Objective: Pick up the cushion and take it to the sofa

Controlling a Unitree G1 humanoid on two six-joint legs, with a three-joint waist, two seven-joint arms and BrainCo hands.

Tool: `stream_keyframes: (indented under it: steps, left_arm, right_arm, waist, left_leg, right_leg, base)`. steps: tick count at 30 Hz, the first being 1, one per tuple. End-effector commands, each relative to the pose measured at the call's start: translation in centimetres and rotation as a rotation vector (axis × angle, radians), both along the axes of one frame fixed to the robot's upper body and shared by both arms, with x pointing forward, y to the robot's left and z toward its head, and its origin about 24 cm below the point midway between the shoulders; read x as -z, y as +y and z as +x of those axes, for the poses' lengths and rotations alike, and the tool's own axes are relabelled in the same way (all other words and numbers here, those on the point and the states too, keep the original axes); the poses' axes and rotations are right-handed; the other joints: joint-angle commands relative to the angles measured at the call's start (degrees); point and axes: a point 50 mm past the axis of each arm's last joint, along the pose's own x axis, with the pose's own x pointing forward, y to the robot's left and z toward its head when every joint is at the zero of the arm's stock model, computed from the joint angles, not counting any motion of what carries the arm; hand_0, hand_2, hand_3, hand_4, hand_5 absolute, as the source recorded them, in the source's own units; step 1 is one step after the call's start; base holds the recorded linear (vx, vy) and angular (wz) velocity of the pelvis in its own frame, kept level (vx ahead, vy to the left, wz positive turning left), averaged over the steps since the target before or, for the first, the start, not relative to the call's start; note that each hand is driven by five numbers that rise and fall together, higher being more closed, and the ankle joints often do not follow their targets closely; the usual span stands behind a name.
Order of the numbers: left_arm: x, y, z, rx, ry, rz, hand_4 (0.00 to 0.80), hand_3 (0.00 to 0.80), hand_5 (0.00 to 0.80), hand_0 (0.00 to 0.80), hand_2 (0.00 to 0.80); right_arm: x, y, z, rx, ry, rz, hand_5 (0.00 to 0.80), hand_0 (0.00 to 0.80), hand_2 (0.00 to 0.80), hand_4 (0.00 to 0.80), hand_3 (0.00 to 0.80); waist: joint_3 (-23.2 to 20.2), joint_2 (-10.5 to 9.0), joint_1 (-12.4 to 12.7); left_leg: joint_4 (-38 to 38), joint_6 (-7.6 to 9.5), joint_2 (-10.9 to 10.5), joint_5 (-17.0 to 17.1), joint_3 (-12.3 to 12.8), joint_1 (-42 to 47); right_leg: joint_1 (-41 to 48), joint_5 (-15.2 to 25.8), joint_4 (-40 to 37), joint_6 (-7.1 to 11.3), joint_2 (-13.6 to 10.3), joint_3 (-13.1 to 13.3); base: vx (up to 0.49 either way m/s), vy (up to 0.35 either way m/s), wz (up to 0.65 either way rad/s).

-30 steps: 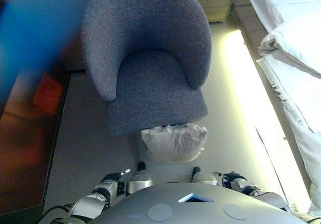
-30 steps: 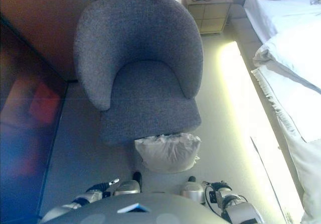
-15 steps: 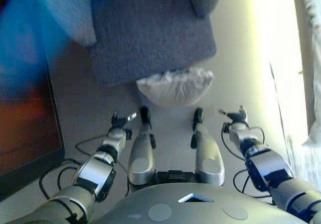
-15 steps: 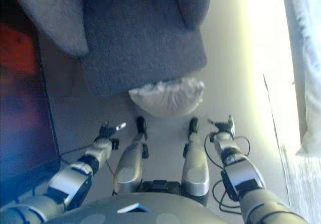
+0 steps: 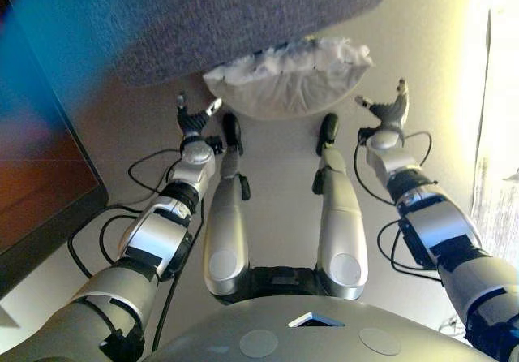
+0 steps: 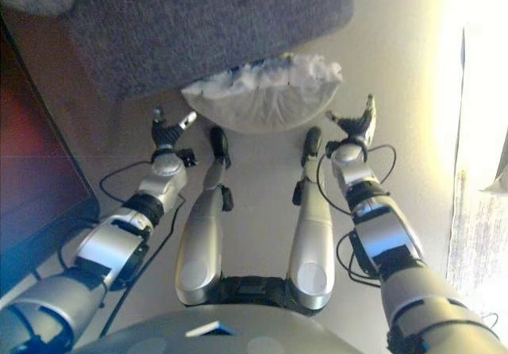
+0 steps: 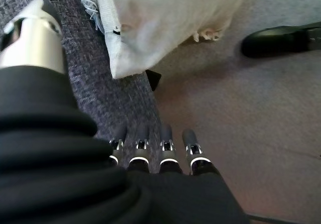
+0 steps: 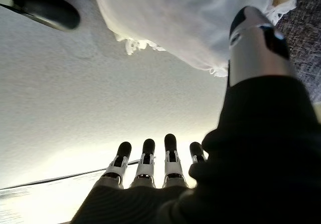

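Nearest, the left hand (image 5: 193,119) reaches out at about 10 o'clock and the right hand (image 5: 391,112) at about 2 o'clock, both with fingers straight and spread, grasping nothing. Between them, at 12 o'clock, the white cushion (image 5: 288,79) lies on the pale carpet (image 5: 276,191), its back edge tucked against the front of the grey armchair (image 5: 211,21) (the sofa of the task, it seems). In the left wrist view the fingertips (image 7: 164,133) hang over the edge where the chair's fabric meets the carpet, the cushion's fringed corner just beyond and apart from them; in the right wrist view the fingers (image 8: 170,142) float above bare carpet, the cushion near the thumb but not touched. Nothing lies between either hand and the cushion. Since half a second ago the camera has tipped further down, so the chair fills only the top edge, and both arms have stretched forward until the hands flank the cushion's ends. At 9 o'clock a dark wooden panel (image 5: 40,175) borders the carpet; at 3 o'clock a bright strip of light (image 5: 478,70) runs along the floor.
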Motion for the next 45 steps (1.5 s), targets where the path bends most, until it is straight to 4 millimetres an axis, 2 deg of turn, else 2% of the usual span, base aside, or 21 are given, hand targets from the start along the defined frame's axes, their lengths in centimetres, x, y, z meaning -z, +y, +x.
stream_keyframes:
  steps: [1, 6, 8, 10, 12, 14, 19, 23, 27, 28, 29, 30, 31, 32, 33, 34, 35, 39, 43, 44, 45]
  left_arm:
    - [-2.8, 1.1, 1.0, -0.076, -0.139, -0.012, 0.0, 0.0, 0.0, 0.0, 0.0]
    - [-6.2, 1.4, 2.3, -0.102, -0.251, -0.006, 0.0, 0.0, 0.0, 0.0, 0.0]
    - [-8.0, 0.8, 3.3, -0.085, -0.28, 0.007, 0.0, 0.0, 0.0, 0.0, 0.0]
    - [-9.0, 0.7, 3.6, -0.092, -0.315, 0.002, 0.0, 0.0, 0.0, 0.0, 0.0]
    - [-10.2, 0.8, 3.7, -0.105, -0.355, -0.007, 0.0, 0.0, 0.0, 0.0, 0.0]
    - [-11.5, 0.8, 3.8, -0.112, -0.385, -0.009, 0.0, 0.0, 0.0, 0.0, 0.0]
    - [-13.2, 0.6, 3.7, -0.094, -0.466, -0.023, 0.0, 0.0, 0.0, 0.0, 0.0]
    - [-14.1, 0.0, 3.9, -0.031, -0.503, -0.073, 0.0, 0.0, 0.0, 0.0, 0.0]
    - [-15.8, -1.0, 4.6, 0.119, -0.529, -0.135, 0.0, 0.0, 0.0, 0.0, 0.0]
    - [-16.1, -1.3, 4.8, 0.166, -0.531, -0.149, 0.0, 0.0, 0.0, 0.0, 0.0]
    - [-18.0, -0.7, 4.4, 0.085, -0.64, 0.07, 0.0, 0.0, 0.0, 0.0, 0.0]
    - [-20.8, 0.8, 5.1, 0.11, -0.631, 0.064, 0.0, 0.0, 0.0, 0.0, 0.0]
    - [-19.2, 0.0, 6.0, 0.266, -0.479, -0.205, 0.0, 0.0, 0.0, 0.0, 0.0]
    - [-18.9, -0.5, 6.0, 0.296, -0.481, -0.213, 0.06, 0.06, 0.06, 0.06, 0.06]
    - [-18.7, -1.1, 5.9, 0.322, -0.485, -0.217, 0.449, 0.449, 0.449, 0.449, 0.449]
    - [-18.4, -1.9, 5.6, 0.35, -0.489, -0.224, 0.653, 0.653, 0.653, 0.653, 0.653]
    - [-18.2, -2.7, 5.3, 0.389, -0.502, -0.233, 0.8, 0.8, 0.8, 0.8, 0.8]
    - [-18.5, -5.7, 4.3, 0.528, -0.547, -0.268, 0.8, 0.8, 0.8, 0.8, 0.8]
    - [-18.3, -7.4, 3.3, 0.6, -0.57, -0.304, 0.8, 0.8, 0.8, 0.8, 0.8]
    - [-18.2, -7.6, 3.1, 0.61, -0.578, -0.318, 0.8, 0.8, 0.8, 0.8, 0.8]
    - [-18.2, -7.7, 3.0, 0.613, -0.587, -0.325, 0.8, 0.8, 0.8, 0.8, 0.8]
  right_arm:
    - [-2.4, -0.5, 0.5, 0.017, -0.12, -0.061, 0.0, 0.0, 0.0, 0.0, 0.0]
    - [-6.3, 0.4, 1.8, 0.016, -0.279, -0.053, 0.0, 0.0, 0.0, 0.0, 0.0]
    - [-8.7, 2.3, 2.9, -0.026, -0.386, 0.053, 0.0, 0.0, 0.0, 0.0, 0.0]
    - [-8.5, 2.1, 2.8, 0.008, -0.377, 0.067, 0.0, 0.0, 0.0, 0.0, 0.0]
    - [-10.0, 2.8, 2.4, -0.102, -0.501, 0.031, 0.0, 0.0, 0.0, 0.0, 0.0]
    - [-10.4, 2.2, 2.2, -0.033, -0.497, 0.033, 0.0, 0.0, 0.0, 0.0, 0.0]
    - [-12.0, 2.6, 2.1, -0.108, -0.573, 0.06, 0.0, 0.0, 0.0, 0.0, 0.0]
    - [-13.9, 4.2, 2.5, -0.217, -0.626, 0.083, 0.0, 0.0, 0.0, 0.0, 0.0]
    - [-16.3, 6.6, 2.9, -0.427, -0.666, 0.107, 0.0, 0.0, 0.0, 0.0, 0.0]
    - [-16.8, 7.3, 2.8, -0.553, -0.698, 0.165, 0.0, 0.0, 0.0, 0.0, 0.0]
    - [-15.7, 7.1, 3.3, -0.528, -0.592, 0.184, 0.0, 0.0, 0.0, 0.0, 0.0]
    - [-15.2, 6.4, 3.6, -0.596, -0.566, 0.204, 0.0, 0.0, 0.0, 0.0, 0.0]
    - [-15.6, 6.6, 3.6, -0.661, -0.554, 0.216, 0.0, 0.0, 0.0, 0.0, 0.0]
    - [-16.2, 7.5, 3.5, -0.723, -0.557, 0.235, 0.0, 0.0, 0.0, 0.0, 0.0]
    - [-16.6, 9.0, 3.0, -0.789, -0.562, 0.259, 0.0, 0.0, 0.0, 0.0, 0.0]
    - [-17.1, 10.4, 2.4, -0.865, -0.568, 0.284, 0.0, 0.0, 0.0, 0.0, 0.0]
    - [-17.6, 11.5, 1.8, -0.948, -0.58, 0.3, 0.0, 0.0, 0.0, 0.0, 0.0]
    - [-18.6, 14.5, -0.3, -1.307, -0.562, 0.352, 0.0, 0.0, 0.0, 0.0, 0.0]
    - [-18.7, 15.7, -1.1, -1.417, -0.518, 0.361, 0.0, 0.0, 0.0, 0.0, 0.0]
    - [-18.7, 15.6, -1.0, -1.409, -0.514, 0.361, 0.163, 0.163, 0.163, 0.163, 0.163]
    - [-18.7, 15.5, -1.0, -1.406, -0.514, 0.36, 0.264, 0.264, 0.264, 0.264, 0.264]
  waist:
    - [0.3, -1.7, -1.2]
    - [0.3, -2.1, -1.4]
    - [0.3, -1.81, -0.9]
    - [0.3, -2.0, -1.2]
    - [0.3, -2.45, -1.8]
    - [0.3, -2.77, -2.1]
    - [0.3, -2.78, -2.0]
    - [0.3, -2.43, -1.7]
    - [0.3, -2.23, -1.3]
    - [0.3, -2.21, -1.2]
    - [0.3, -2.17, -1.3]
    - [0.3, -1.9, -1.7]
    - [0.3, -1.89, -1.5]
    - [0.3, -1.95, -1.5]
    - [0.3, -2.15, -1.4]
    - [0.3, -2.43, -1.2]
    - [0.3, -2.8, -1.1]
    - [0.3, -3.85, -1.1]
    - [0.3, -3.47, -0.5]
    - [0.3, -3.34, -0.3]
    - [0.3, -3.23, -0.3]
  left_leg:
    - [6.6, -0.47, 0.6, -1.0, -4.2, -8.5]
    - [10.0, -0.62, 0.5, -1.6, -5.8, -17.1]
    - [12.4, -0.58, 0.0, -1.9, -6.8, -21.0]
    - [14.4, -0.86, 0.0, -2.6, -7.3, -23.8]
    - [16.1, -0.92, -0.2, -3.1, -7.4, -27.4]
    - [17.1, -0.98, 0.2, -3.8, -7.1, -29.8]
    - [16.3, -0.99, 0.3, -3.3, -7.4, -33.3]
    - [17.4, -1.17, 0.1, -3.5, -8.3, -36.4]
    - [18.6, -1.49, 0.1, -3.3, -8.6, -39.6]
    - [18.8, -1.58, 0.0, -3.4, -8.8, -40.2]
    - [19.3, -1.82, 0.0, -3.8, -9.1, -40.4]
    - [20.3, -2.39, 0.0, -3.7, -8.9, -41.2]
    - [21.7, -2.5, -0.1, -4.2, -8.6, -41.8]
    - [21.7, -2.51, -0.4, -4.1, -8.9, -42.4]
    - [21.4, -2.49, -0.5, -3.9, -9.2, -42.7]
    - [20.9, -2.37, -0.4, -3.8, -9.4, -43.0]
    - [20.6, -2.28, 0.0, -3.5, -9.4, -43.4]
    - [20.8, -2.23, 0.3, -2.9, -9.8, -45.0]
    - [21.3, -2.36, 0.0, -2.8, -10.4, -44.8]
    - [21.5, -2.34, -0.1, -2.8, -10.5, -44.7]
    - [21.6, -2.31, -0.2, -2.8, -10.7, -44.7]
  right_leg:
    - [-3.7, 4.1, -3.2, 1.45, -1.0, 1.8]
    - [-12.2, 3.8, -0.1, 1.18, -0.3, 2.9]
    - [-16.0, 3.2, 2.1, 0.91, -0.3, 3.0]
    - [-18.8, 3.2, 3.6, 0.95, -0.3, 3.3]
    - [-22.2, 3.2, 4.8, 1.16, -0.1, 3.6]
    - [-24.6, 2.6, 5.5, 1.26, -0.2, 3.8]
    - [-28.0, 3.3, 4.7, 1.39, -0.9, 3.3]
    - [-31.5, 3.6, 5.8, 1.49, -1.5, 3.3]
    - [-34.7, 3.6, 7.4, 1.86, -2.1, 3.6]
    - [-35.3, 3.5, 7.6, 1.91, -2.0, 3.7]
    - [-35.5, 3.0, 8.2, 2.03, -1.7, 3.9]
    - [-36.5, 2.8, 10.0, 2.39, -1.7, 4.3]
    - [-37.0, 2.3, 10.8, 2.45, -2.0, 4.2]
    - [-37.6, 2.5, 10.6, 2.58, -2.0, 4.4]
    - [-37.8, 2.7, 10.2, 2.68, -2.0, 4.4]
    - [-38.0, 2.8, 9.8, 2.72, -2.1, 4.2]
    - [-38.2, 2.8, 9.9, 2.69, -2.1, 3.9]
    - [-39.3, 2.9, 10.5, 3.05, -2.4, 3.6]
    - [-39.3, 2.9, 11.2, 3.41, -2.8, 3.7]
    - [-39.2, 3.0, 11.4, 3.41, -2.9, 3.8]
    - [-39.2, 3.1, 11.4, 3.41, -3.0, 3.8]
  base:
    - [0.0, 0.0, 0.0]
    - [-0.018, -0.024, 0.06]
    - [-0.029, -0.041, 0.03]
    - [-0.056, -0.005, 0.04]
    - [-0.044, 0.018, 0.06]
    - [-0.027, -0.002, 0.06]
    - [-0.003, -0.019, 0.01]
    - [0.008, 0.008, 0.03]
    - [0.022, -0.001, 0.14]
    - [0.034, -0.009, 0.12]
    - [0.039, 0.066, 0.07]
    - [0.035, 0.06, 0.07]
    - [0.016, 0.043, 0.11]
    - [0.008, -0.045, 0.15]
    - [0.009, -0.061, 0.15]
    - [0.007, -0.066, 0.08]
    - [-0.002, -0.058, 0.02]
    - [0.007, -0.024, 0.01]
    - [0.026, 0.007, 0.08]
    - [0.012, 0.01, 0.06]
    - [0.013, 0.005, 0.06]
